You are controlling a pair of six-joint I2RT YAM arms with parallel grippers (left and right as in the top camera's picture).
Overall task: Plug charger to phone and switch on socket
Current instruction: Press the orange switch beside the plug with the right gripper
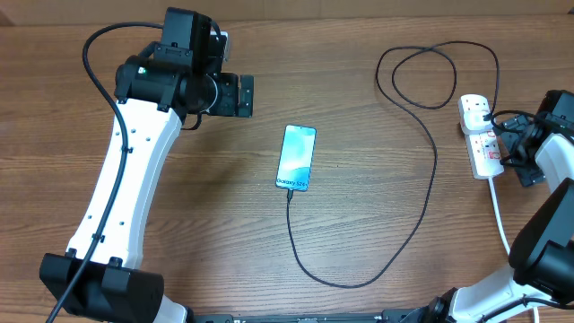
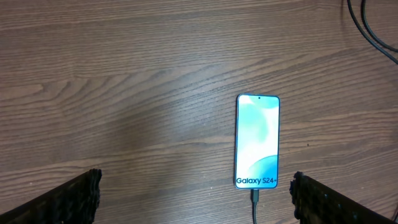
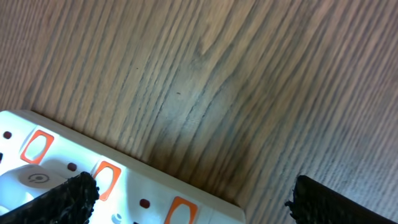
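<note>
The phone (image 1: 297,158) lies face up mid-table, its blue screen reading "Galaxy S24+" (image 2: 257,140). The charger's black cable (image 1: 429,193) runs from the connector seated in the phone's bottom edge (image 2: 254,198), loops around the table, and ends at a white plug (image 1: 485,113) on the white socket (image 1: 480,135). My left gripper (image 1: 244,95) hangs open to the upper left of the phone, holding nothing (image 2: 196,202). My right gripper (image 1: 511,152) is open just right of the socket, one finger (image 3: 62,202) over the strip (image 3: 137,180) near its orange switches (image 3: 107,177).
The socket's thick white cord (image 1: 499,215) runs down toward the right arm's base. The black cable forms a loop at the back (image 1: 439,72) and a long bend near the front edge (image 1: 345,283). The table is bare brown wood (image 1: 179,224).
</note>
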